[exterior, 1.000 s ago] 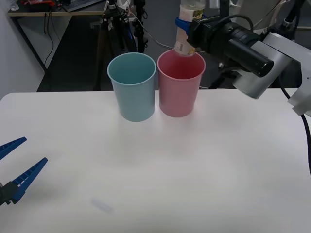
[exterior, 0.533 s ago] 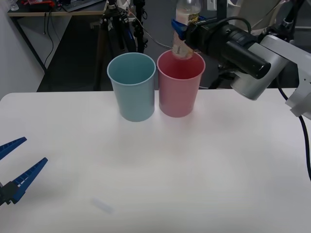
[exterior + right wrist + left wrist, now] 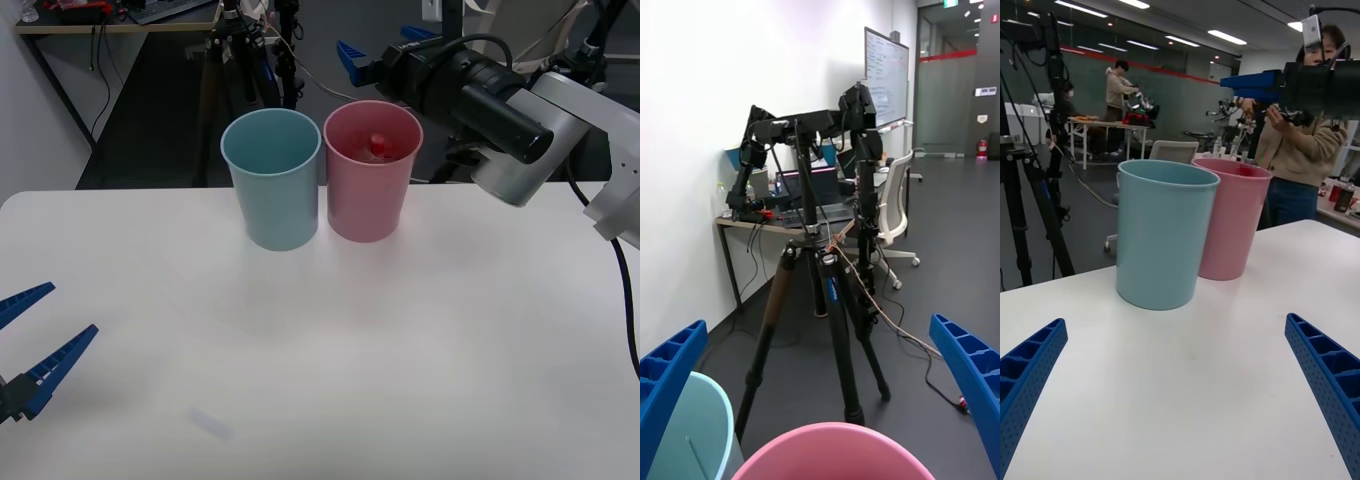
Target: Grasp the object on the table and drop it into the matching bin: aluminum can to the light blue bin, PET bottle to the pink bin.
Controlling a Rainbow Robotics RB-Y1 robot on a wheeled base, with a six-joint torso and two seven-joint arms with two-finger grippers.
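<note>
White table stretching wide below and toward the robot from the right gripper, bare apart from two bins at its far edge. Pink bin directly beneath that gripper; light blue bin just beside it, toward the left arm's side, walls close or touching — hard to tell which. Right gripper held above the pink bin's far rim, blue fingers spread wide with nothing between them, where half a second ago they clamped the PET bottle above that rim. Bottle now down inside the pink bin, below the gripper, only the red cap visible. Judged from this: release made, bottle in the matching bin, task as good as finished — only the arm's withdrawal left. Left gripper parked well above the table at the left, well apart from the bins, fingers open and empty.
</note>
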